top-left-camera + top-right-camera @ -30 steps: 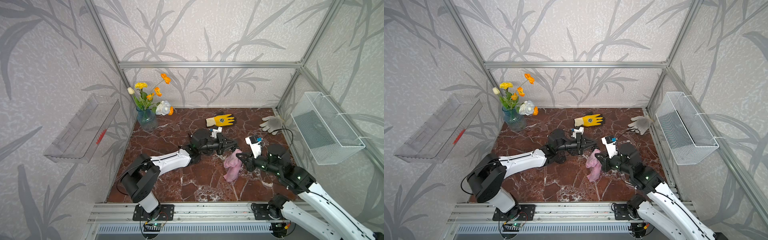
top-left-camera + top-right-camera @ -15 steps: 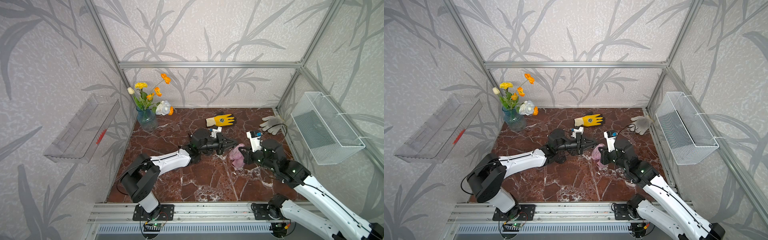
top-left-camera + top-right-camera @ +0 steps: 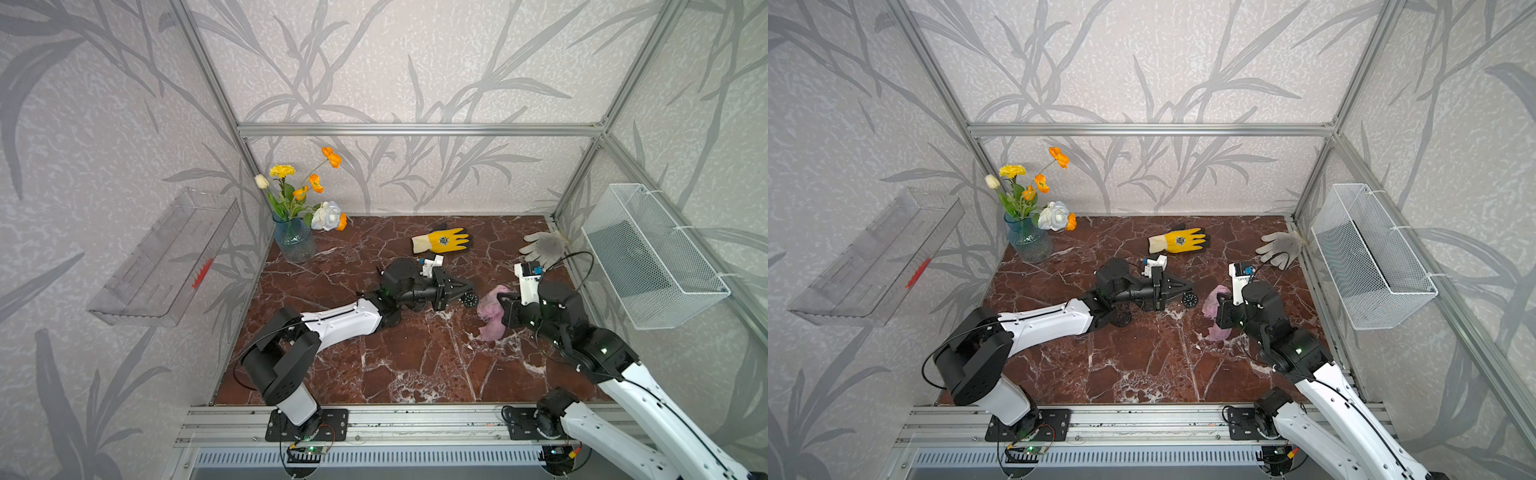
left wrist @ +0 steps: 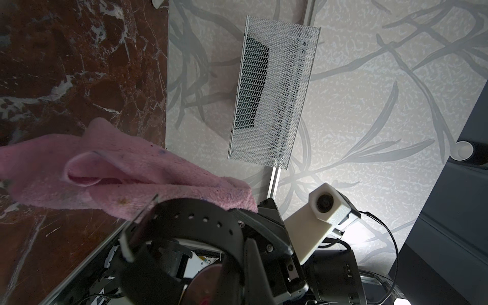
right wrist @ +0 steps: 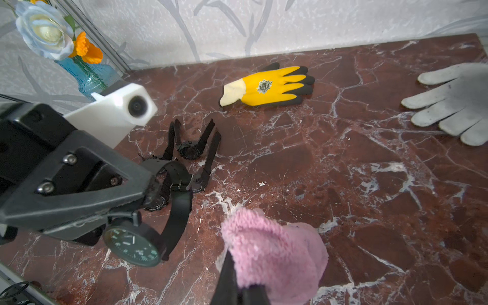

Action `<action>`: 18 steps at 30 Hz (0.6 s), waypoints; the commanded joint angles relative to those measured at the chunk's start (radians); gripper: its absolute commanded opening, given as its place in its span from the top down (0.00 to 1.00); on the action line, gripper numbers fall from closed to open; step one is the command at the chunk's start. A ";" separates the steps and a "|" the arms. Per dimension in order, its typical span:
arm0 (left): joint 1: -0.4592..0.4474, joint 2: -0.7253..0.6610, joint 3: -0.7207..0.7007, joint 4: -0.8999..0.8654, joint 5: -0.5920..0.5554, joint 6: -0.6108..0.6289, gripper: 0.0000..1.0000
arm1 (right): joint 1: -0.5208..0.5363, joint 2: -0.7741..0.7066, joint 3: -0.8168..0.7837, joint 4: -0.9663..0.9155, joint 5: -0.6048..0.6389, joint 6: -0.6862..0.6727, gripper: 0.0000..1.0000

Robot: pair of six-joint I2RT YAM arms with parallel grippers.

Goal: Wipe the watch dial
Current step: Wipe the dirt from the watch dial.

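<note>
Right wrist view gives you the clearest read: your left gripper (image 5: pixel 149 194) is clamped on the strap of a black watch (image 5: pixel 132 247). The watch hangs just below its fingertips, dial turned toward your right gripper (image 3: pixel 503 303). That one is closed on a pink cloth (image 5: pixel 274 253), with a bunched fold sticking out past its fingertips. Cloth and dial are near but apart, and bare table (image 5: pixel 343 171) shows between them.

I'd judge you're partway through the wiping: both things are in hand, and the cloth has just drawn back from the dial. The next move calls for bringing the bunched end of the cloth back onto the dial glass, then rubbing across it. Go lightly, since the watch is held only by its strap and will likely swing away from a hard push. A few spare watches (image 5: pixel 188 151) lie on the table beyond the left gripper's tip — steer clear of them.
</note>
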 commanded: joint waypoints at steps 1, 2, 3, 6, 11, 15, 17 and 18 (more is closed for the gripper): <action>0.006 -0.034 -0.013 0.048 0.014 -0.002 1.00 | -0.001 -0.039 0.021 0.038 -0.106 -0.047 1.00; 0.006 -0.031 -0.012 0.048 0.015 -0.003 1.00 | -0.001 -0.048 0.011 0.066 -0.165 -0.057 1.00; 0.008 -0.030 -0.012 0.050 0.014 -0.003 1.00 | 0.000 -0.055 0.001 0.096 -0.221 -0.059 1.00; 0.008 -0.025 -0.009 0.055 0.016 -0.007 1.00 | 0.015 -0.051 -0.008 0.162 -0.308 -0.058 1.00; 0.008 -0.025 -0.007 0.060 0.016 -0.009 1.00 | 0.073 0.007 -0.007 0.180 -0.259 -0.081 1.00; 0.008 -0.029 -0.008 0.057 0.015 -0.008 1.00 | 0.113 0.063 -0.019 0.225 -0.259 -0.075 1.00; 0.008 -0.031 -0.008 0.055 0.014 -0.007 1.00 | 0.132 0.082 -0.026 0.244 -0.251 -0.069 1.00; 0.007 -0.031 -0.009 0.055 0.014 -0.008 1.00 | 0.141 0.090 -0.031 0.253 -0.249 -0.065 1.00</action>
